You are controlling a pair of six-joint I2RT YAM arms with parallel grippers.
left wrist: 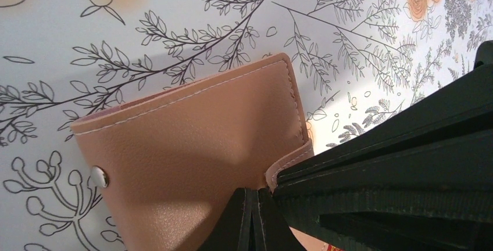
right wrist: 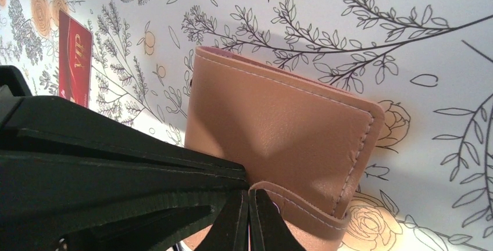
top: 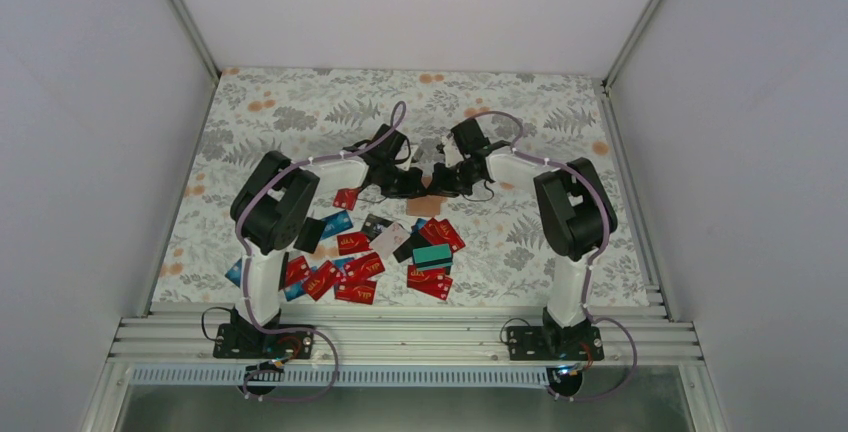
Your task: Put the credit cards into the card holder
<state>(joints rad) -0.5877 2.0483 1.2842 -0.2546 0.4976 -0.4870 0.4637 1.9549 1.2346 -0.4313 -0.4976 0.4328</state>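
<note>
The tan card holder [top: 432, 206] lies folded shut on the floral cloth between the two arms. In the left wrist view the card holder [left wrist: 192, 146] shows its metal snap [left wrist: 100, 176]. My left gripper [left wrist: 253, 196] is shut, its tips resting on the holder's face beside the strap [left wrist: 290, 165]. My right gripper [right wrist: 249, 201] is shut on the end of the strap [right wrist: 314, 213] of the card holder [right wrist: 279, 123]. From above, the left gripper [top: 412, 184] and right gripper [top: 447, 180] meet tip to tip. The credit cards [top: 360, 267], mostly red, lie scattered nearer the arm bases.
A teal card [top: 432, 255] lies on top of the spread, on its right side. One red card [right wrist: 75, 59] lies apart, left of the holder. White walls enclose the cloth on three sides. An aluminium rail [top: 400, 337] carries the arm bases.
</note>
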